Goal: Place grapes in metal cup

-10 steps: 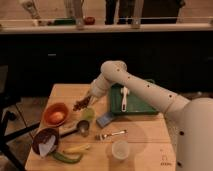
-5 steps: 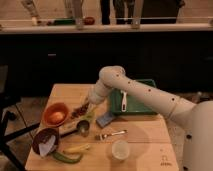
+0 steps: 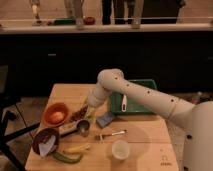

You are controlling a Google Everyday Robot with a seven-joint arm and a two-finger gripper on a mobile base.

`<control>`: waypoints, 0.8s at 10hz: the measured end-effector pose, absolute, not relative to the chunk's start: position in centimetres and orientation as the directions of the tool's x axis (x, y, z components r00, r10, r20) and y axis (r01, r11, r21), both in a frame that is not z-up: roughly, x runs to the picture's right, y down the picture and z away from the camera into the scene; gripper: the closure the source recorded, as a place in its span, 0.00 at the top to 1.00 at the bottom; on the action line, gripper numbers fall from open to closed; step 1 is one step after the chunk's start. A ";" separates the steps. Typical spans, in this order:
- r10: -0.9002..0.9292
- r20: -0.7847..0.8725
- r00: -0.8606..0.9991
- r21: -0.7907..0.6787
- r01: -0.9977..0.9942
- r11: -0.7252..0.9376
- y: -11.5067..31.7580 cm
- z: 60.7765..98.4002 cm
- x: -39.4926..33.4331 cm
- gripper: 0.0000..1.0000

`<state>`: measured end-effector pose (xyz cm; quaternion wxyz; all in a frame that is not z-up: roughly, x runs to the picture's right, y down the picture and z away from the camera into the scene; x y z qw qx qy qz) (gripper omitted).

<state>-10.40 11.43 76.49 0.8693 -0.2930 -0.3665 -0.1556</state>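
Observation:
The dark reddish-purple grapes (image 3: pixel 77 115) hang at the tip of my gripper (image 3: pixel 83 113), which is shut on them. The gripper reaches down and left from the white arm and sits low over the wooden table (image 3: pixel 145 135). The small metal cup (image 3: pixel 83 128) stands upright just below and in front of the grapes, slightly to their right. The grapes are above and behind its rim, not inside it.
An orange bowl (image 3: pixel 56 114) lies left of the grapes, and a dark bowl (image 3: pixel 46 141) sits at the front left. A banana (image 3: pixel 77 148) and a cucumber (image 3: pixel 67 158) lie in front. Also here are a white plastic cup (image 3: pixel 120 149), a utensil (image 3: pixel 111 134), a blue item (image 3: pixel 106 119) and a green tray (image 3: pixel 135 97).
The gripper has moved a little toward the front with the grapes, to just behind the metal cup.

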 end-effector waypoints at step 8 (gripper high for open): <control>-0.048 0.740 0.671 -0.399 0.495 0.772 12.8 75.8 -11.3 0.01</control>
